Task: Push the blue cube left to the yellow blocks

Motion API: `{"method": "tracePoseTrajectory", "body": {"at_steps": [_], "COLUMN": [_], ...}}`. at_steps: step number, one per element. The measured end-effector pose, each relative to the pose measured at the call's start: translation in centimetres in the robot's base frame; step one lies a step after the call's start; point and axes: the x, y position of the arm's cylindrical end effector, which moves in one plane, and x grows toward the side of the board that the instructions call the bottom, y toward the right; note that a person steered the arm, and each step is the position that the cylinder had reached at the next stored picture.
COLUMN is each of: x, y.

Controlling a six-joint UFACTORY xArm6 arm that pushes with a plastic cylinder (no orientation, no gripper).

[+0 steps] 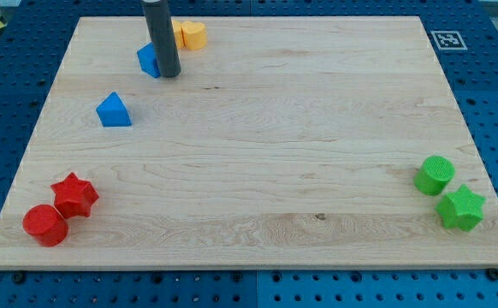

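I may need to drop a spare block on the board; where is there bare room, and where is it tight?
Bare wood spans the middle, between the blue triangular block on the view's left and the green cylinder and green star at right. It is tight top left: my tip touches the blue cube near the yellow blocks.

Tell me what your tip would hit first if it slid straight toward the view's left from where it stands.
My tip sits against the right side of the blue cube, so that comes first. Past the cube, the board looks clear leftward, though depth is uncertain.
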Motion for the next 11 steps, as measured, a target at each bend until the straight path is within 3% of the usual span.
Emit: {"method": "tracePoseTrajectory", "body": {"at_steps": [8, 11], "x": [0.6, -2.4], "y": [-4.2, -4.2]}}
